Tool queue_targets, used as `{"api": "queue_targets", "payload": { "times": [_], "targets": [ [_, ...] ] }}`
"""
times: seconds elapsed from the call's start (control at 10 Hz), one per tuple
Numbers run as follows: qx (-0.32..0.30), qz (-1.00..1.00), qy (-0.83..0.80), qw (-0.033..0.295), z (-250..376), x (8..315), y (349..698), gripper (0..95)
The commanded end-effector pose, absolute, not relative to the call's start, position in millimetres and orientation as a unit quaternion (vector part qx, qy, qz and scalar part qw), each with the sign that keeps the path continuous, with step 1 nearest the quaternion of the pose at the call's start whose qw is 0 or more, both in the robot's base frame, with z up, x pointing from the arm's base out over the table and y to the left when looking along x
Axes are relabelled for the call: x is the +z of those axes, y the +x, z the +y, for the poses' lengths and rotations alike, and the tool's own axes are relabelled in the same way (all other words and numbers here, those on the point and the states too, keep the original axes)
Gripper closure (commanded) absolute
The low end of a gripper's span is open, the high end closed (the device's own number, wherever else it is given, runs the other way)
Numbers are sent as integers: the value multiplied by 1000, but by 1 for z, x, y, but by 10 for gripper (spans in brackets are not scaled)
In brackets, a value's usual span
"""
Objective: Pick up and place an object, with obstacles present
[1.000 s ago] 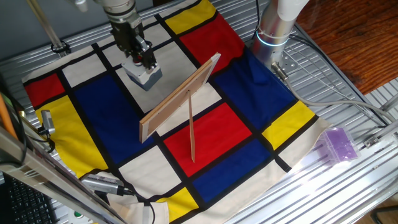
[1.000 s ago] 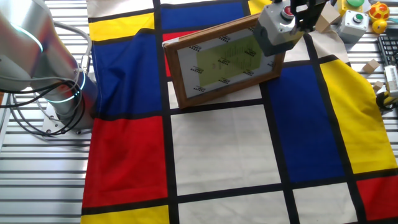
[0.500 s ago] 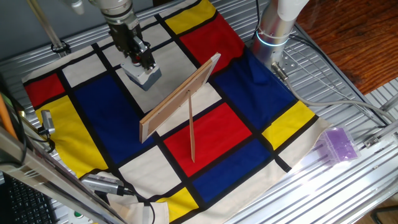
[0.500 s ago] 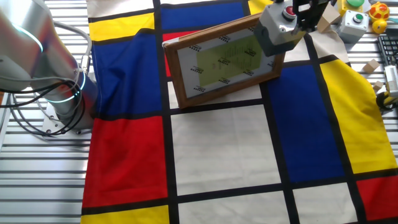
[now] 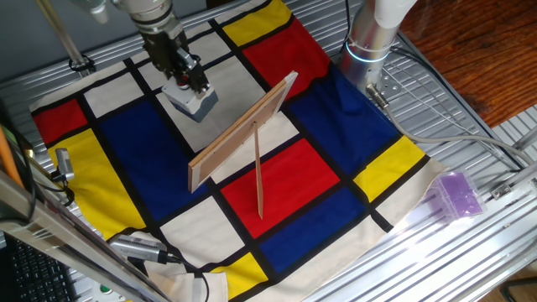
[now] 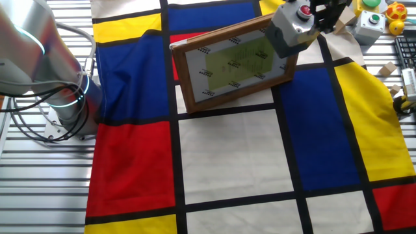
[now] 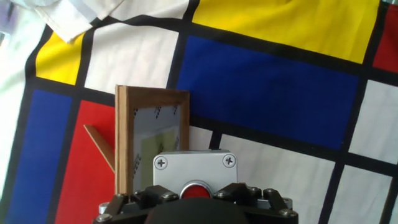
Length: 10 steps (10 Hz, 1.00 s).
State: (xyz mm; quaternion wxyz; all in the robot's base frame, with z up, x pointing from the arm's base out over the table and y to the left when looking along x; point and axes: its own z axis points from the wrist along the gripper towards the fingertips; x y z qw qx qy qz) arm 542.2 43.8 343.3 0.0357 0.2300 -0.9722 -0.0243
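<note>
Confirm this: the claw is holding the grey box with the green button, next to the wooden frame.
Not quite. The button on the grey box is red, not green, as the other fixed view shows. The claw does hold the box next to the wooden frame.

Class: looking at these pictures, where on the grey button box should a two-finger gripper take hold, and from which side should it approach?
Grip the grey button box across two opposite flat side walls, coming from above. Its square body offers parallel faces, and the gripper already clamps it this way.

Bright even lighting, soft faint shadows, fixed views sharp, hand view slightly soft, washed-out glare at upper left.
</note>
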Motion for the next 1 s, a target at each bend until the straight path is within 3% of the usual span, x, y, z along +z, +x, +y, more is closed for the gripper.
{"api": "queue_targets", "payload": {
  "times": [0.1, 0.6, 1.0],
  "targets": [
    [-22, -972, 229, 39, 44, 343, 541, 950],
    [-21, -969, 244, 42, 47, 347, 540, 950],
    [-11, -972, 229, 43, 113, 374, 526, 950]
  ]
}}
